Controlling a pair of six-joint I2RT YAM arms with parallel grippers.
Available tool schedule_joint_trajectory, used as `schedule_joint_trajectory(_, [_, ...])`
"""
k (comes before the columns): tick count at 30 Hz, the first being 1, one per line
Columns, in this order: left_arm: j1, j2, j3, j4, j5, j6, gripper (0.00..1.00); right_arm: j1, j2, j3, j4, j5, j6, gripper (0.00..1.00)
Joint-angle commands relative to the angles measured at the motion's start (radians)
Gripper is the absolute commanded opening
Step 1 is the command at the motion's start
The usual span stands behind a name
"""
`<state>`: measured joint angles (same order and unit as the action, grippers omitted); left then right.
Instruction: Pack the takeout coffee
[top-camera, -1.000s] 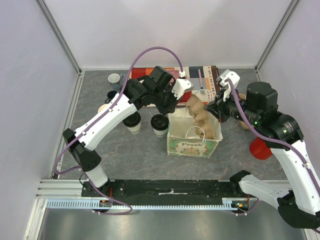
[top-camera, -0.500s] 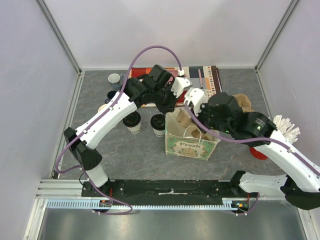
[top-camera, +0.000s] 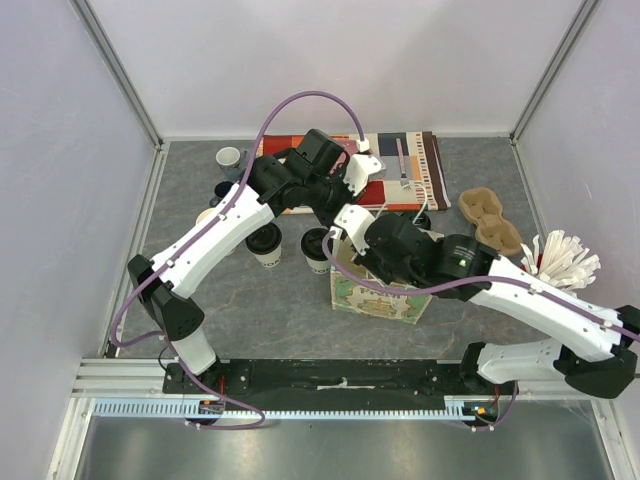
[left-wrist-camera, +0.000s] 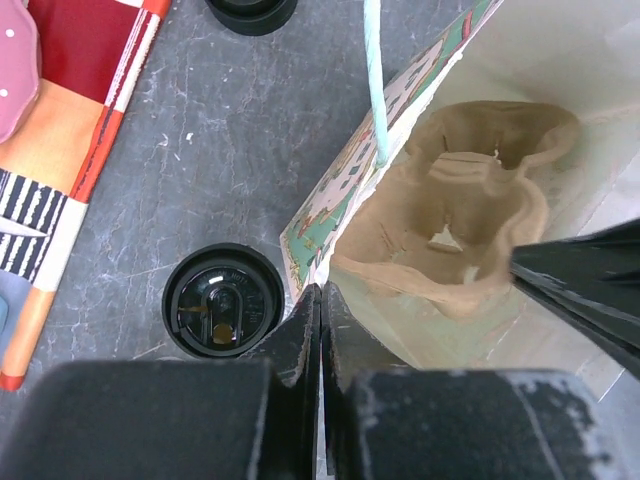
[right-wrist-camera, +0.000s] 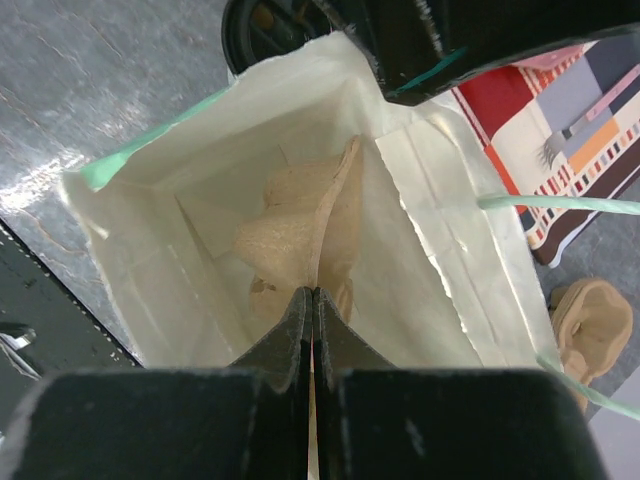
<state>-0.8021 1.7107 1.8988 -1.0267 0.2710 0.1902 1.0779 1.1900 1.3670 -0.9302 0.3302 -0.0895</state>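
Note:
Two cream cups with black lids (top-camera: 266, 240) (top-camera: 318, 245) stand left of the white paper bag (top-camera: 385, 298). The nearer cup shows in the left wrist view (left-wrist-camera: 222, 300). My left gripper (top-camera: 335, 214) is shut on the bag's rim (left-wrist-camera: 318, 292), by that cup. My right gripper (top-camera: 348, 252) reaches down into the bag (right-wrist-camera: 440, 260) and is shut (right-wrist-camera: 312, 293) on the edge of a brown cardboard cup carrier (right-wrist-camera: 300, 225). The carrier is tilted inside the bag (left-wrist-camera: 470, 200).
A second cardboard carrier (top-camera: 487, 222) lies on the table at right, beside a bunch of white sticks (top-camera: 562, 260). A striped placemat (top-camera: 400, 165) lies at the back. Small mugs (top-camera: 229, 157) stand at the back left.
My right arm has swung left over the bag and lowered the carrier into it. My left gripper has stayed on the bag rim.

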Motion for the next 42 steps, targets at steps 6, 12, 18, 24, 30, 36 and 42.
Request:
schedule_joint_trajectory(6, [0.004, -0.016, -0.003, 0.034, 0.109, -0.080, 0.02, 0.005, 0.077, -0.045, 0.056, -0.006, 0.118, 0.00])
schedule_joint_trajectory(12, [0.004, -0.031, -0.040, 0.050, 0.128, -0.107, 0.02, 0.005, 0.109, -0.089, 0.103, -0.026, 0.163, 0.00])
schedule_joint_trajectory(18, [0.009, -0.040, -0.049, 0.062, 0.103, -0.124, 0.02, 0.001, 0.128, -0.160, 0.157, -0.105, 0.194, 0.00])
schedule_joint_trajectory(24, [0.030, -0.045, -0.046, 0.071, 0.093, -0.124, 0.02, -0.070, 0.105, -0.224, 0.192, -0.186, 0.212, 0.00])
schedule_joint_trajectory(30, [0.030, -0.045, -0.061, 0.076, 0.125, -0.126, 0.02, -0.085, 0.112, -0.210, 0.195, -0.207, 0.212, 0.04])
schedule_joint_trajectory(36, [0.030, -0.046, -0.061, 0.074, 0.128, -0.124, 0.02, -0.085, 0.115, -0.187, 0.194, -0.211, 0.211, 0.09])
schedule_joint_trajectory(42, [0.030, -0.043, -0.061, 0.077, 0.143, -0.126, 0.02, -0.084, 0.137, -0.183, 0.192, -0.204, 0.217, 0.09])
